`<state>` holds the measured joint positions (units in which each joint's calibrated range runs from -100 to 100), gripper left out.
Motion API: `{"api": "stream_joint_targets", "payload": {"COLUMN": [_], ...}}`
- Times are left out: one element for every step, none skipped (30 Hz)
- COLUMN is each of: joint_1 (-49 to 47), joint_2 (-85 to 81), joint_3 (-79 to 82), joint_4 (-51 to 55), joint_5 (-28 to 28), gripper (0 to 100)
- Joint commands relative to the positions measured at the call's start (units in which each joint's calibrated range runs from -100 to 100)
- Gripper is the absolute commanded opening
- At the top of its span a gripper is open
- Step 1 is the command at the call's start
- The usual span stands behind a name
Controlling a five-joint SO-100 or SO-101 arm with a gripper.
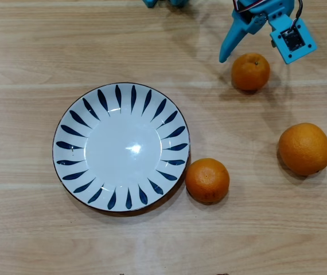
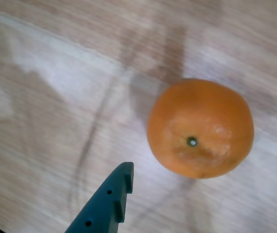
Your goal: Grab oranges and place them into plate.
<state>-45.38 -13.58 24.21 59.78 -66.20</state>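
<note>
1. Take the plate (image 1: 71,120) as your landmark in the overhead view: it is white with dark blue leaf strokes round the rim, it sits on the wooden table (image 1: 26,240), and nothing lies in it.
2. Nearest the plate, you see a small orange (image 1: 207,180) just beside its lower right rim; whether the two touch, you cannot tell.
3. Further to the plate's right lies the large orange (image 1: 304,148), well apart from the rim.
4. Nearer than the large one, up and to the right of the plate, sits the other small orange (image 1: 250,71).
5. Your gripper (image 1: 254,47) is above that small orange, its blue finger (image 1: 232,39) to the fruit's upper left and the camera block to its upper right; the jaws stand spread wide and hold nothing.
6. In the wrist view you find that same orange (image 2: 200,128) on the table, stem scar up, with one teal fingertip (image 2: 116,189) to its lower left, not touching it.
7. You can read no writing or label on anything.
</note>
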Motion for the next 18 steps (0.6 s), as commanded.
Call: {"api": "stream_joint_targets", "payload": {"joint_1": [0.4, 0.4, 0.2, 0.0, -0.3, -1.0, -1.7, -2.3, -2.8, -3.3, -3.5, -3.5, -3.5, -3.5, -3.5, -3.5, -3.4, -3.3], "joint_2": [2.3, 2.7, 3.1, 3.6, 4.0, 4.3, 4.6, 5.0, 5.6, 6.7, 7.2, 7.7, 8.1, 8.5, 8.9, 9.4, 9.9, 10.3], "joint_3": [-0.6, -0.7, -0.7, -0.5, -0.4, 0.1, 0.1, 0.1, 0.1, 0.1, 0.1, 0.1, 0.1, 0.2, 0.2, 0.2, 0.2, 0.2], "joint_4": [-1.4, -2.1, -3.6, -5.2, -6.7, -8.9, -9.3, -9.5, -9.5, -9.6, -9.6, -9.6, -9.6, -9.6, -9.6, -9.6, -9.7, -10.1], "joint_5": [-0.5, -0.5, -0.5, -0.5, -0.7, -2.3, -3.2, -4.3, -5.3, -6.3, -6.5, -6.5, -6.5, -6.5, -6.5, -6.5, -6.5, -6.5], "gripper": [47, 47, 47, 47, 47, 47, 47, 47, 47, 47, 47, 47, 47, 47, 47, 47, 47, 47]}}
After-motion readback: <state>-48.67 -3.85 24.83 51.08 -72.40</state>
